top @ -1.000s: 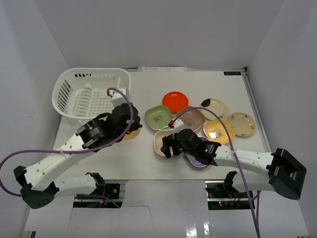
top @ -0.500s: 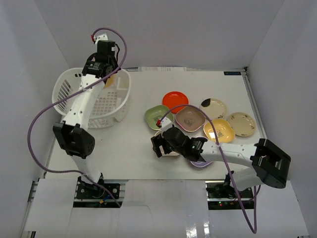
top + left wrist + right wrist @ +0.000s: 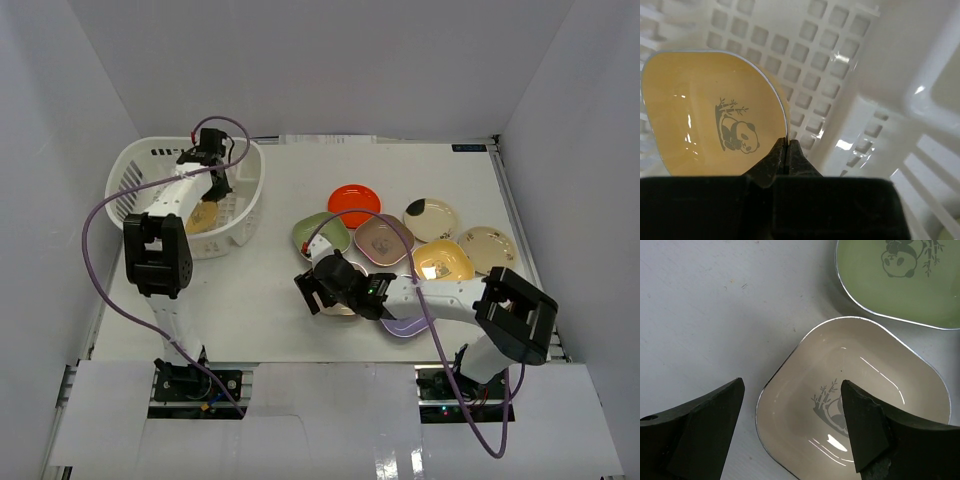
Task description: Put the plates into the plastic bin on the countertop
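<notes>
My left gripper (image 3: 786, 149) is shut on the rim of a yellow plate (image 3: 710, 115) with a panda print, held tilted inside the plastic bin (image 3: 135, 170). From above, that yellow plate (image 3: 204, 216) hangs over the bin's ribbed floor. My right gripper (image 3: 792, 395) stands open just above a beige rounded-square plate (image 3: 860, 390), one finger outside its left rim and one over its centre print. More plates lie on the countertop (image 3: 250, 310): green (image 3: 318, 232), red (image 3: 353, 203), brown (image 3: 385, 238), yellow (image 3: 443, 262), two cream ones (image 3: 486, 249) and a purple one (image 3: 405, 327) under the right arm.
White walls bound the countertop on three sides. The bin's slotted walls (image 3: 840, 65) stand close around the left gripper. Purple cables (image 3: 95, 250) loop from both arms. The green plate (image 3: 900, 275) lies just beyond the beige one.
The left arm carried the yellow plate from the table, up over the bin and down inside it. The right gripper slid left over the beige plate, jaws still wide.
</notes>
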You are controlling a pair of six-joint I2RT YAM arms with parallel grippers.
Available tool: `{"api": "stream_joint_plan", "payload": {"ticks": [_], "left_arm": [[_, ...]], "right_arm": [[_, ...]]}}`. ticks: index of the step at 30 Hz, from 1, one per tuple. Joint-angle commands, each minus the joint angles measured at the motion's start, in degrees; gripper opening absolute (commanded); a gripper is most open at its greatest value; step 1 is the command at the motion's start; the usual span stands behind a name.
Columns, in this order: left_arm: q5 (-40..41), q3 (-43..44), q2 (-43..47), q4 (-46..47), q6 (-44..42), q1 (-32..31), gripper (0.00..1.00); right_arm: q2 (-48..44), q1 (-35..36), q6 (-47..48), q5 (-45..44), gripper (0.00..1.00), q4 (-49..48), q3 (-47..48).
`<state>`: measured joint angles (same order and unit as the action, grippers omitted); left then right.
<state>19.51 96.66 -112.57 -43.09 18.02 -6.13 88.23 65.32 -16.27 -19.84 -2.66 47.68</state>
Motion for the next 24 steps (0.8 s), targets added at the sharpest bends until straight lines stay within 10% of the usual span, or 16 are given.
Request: {"api": "stream_joint_plan", "payload": {"ticks": [1,10,15,24], "left_arm": [[-3.76,-6.28,3.15,3.97,-0.18,-0.20,0.00],[-11.15,-15.88,9.46,5.12,3.60,-0.20,0.02],[-10.02,-17.65,14.57,5.21,3.51,-0.20,0.67],[-22.47,-13.78,29.05,3.10,5.18,-0.29,0.89]], "right_arm": [[1.42,0.25,0.98,-3.19,0.84,0.37,2.77],[5.29,2.08,0.10,-3.63,0.69,1.25,4.43],[7.66,4.73,-1.04,-4.77,0.58,2.39,5.23],[7.32,6.66,-2.36,-8.20,0.16,4.33,4.44]]}}
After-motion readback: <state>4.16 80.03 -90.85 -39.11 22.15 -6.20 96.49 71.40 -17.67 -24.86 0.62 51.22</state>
